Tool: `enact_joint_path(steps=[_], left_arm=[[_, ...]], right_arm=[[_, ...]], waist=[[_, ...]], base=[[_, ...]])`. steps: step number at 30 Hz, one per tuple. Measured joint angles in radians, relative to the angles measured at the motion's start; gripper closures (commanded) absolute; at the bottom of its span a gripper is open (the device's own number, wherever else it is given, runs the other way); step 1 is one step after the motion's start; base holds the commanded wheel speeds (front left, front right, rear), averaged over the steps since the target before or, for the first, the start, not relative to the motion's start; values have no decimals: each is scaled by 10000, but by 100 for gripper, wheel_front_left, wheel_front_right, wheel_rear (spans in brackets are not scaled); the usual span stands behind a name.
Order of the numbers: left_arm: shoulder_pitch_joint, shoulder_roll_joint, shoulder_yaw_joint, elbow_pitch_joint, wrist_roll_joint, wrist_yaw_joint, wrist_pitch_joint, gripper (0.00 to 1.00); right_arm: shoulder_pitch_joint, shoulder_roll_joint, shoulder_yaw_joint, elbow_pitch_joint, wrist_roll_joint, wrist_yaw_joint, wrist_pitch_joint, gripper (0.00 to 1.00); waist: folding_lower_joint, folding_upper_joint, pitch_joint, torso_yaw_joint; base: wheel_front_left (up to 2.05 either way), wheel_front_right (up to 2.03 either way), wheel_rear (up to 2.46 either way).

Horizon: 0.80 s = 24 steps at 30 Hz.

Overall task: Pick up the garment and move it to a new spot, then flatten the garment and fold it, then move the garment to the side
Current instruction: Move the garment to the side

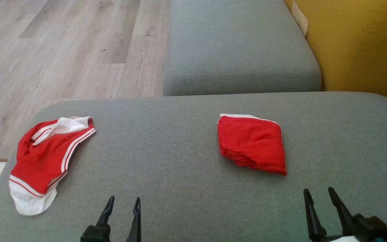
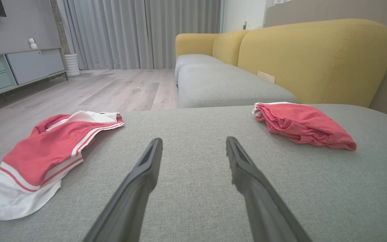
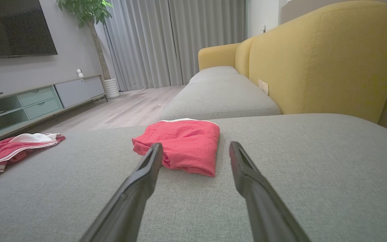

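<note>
on the big grey cushion (image 1: 180, 161), the loose red and white garment (image 1: 42, 158) lies at the left edge, well apart from the folded red garment (image 1: 252, 144). the left gripper (image 1: 124, 199) and right gripper (image 1: 318, 190) stand wide, holding nothing. a clumsy grab might push the loose one off the edge.

The head view looks steeply down from above onto the grey seat cushion (image 1: 180, 151), with the wooden floor (image 1: 62, 50) beyond. Both wrist views sit low, close over this same cushion, and face along it toward the yellow backrest (image 2: 314, 57) and the curtains (image 2: 129, 33). All three views share the folded red garment (image 1: 251, 144) and the crumpled red-and-white garment (image 1: 45, 158).
</note>
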Motion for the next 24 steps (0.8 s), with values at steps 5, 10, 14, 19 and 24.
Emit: enact_joint_path(steps=[5, 10, 14, 19, 24], left_arm=[[0, 0, -8, 2, 0, 0, 0, 0], [0, 0, -13, 2, 0, 2, 0, 0], [0, 0, -21, -4, 0, 2, 0, 0], [0, 0, -33, -4, 0, 4, 0, 0], [0, 0, -38, -2, 0, 13, 0, 0]], right_arm=[[0, 19, -13, -2, 0, 0, 0, 0], [0, 38, -56, -4, -4, 0, 0, 0], [0, 40, -73, -4, -82, 0, 0, 0], [0, 40, -84, 0, -86, 0, 0, 0], [0, 54, -109, 17, -86, 0, 0, 0]], waist=[[0, 0, -15, -1], [0, 0, -6, -1], [0, 0, 29, -8], [0, 0, 106, -26], [0, 0, 174, -44]], base=[[0, 0, 0], [0, 0, 0], [0, 0, 0], [0, 0, 0], [0, 0, 0]])
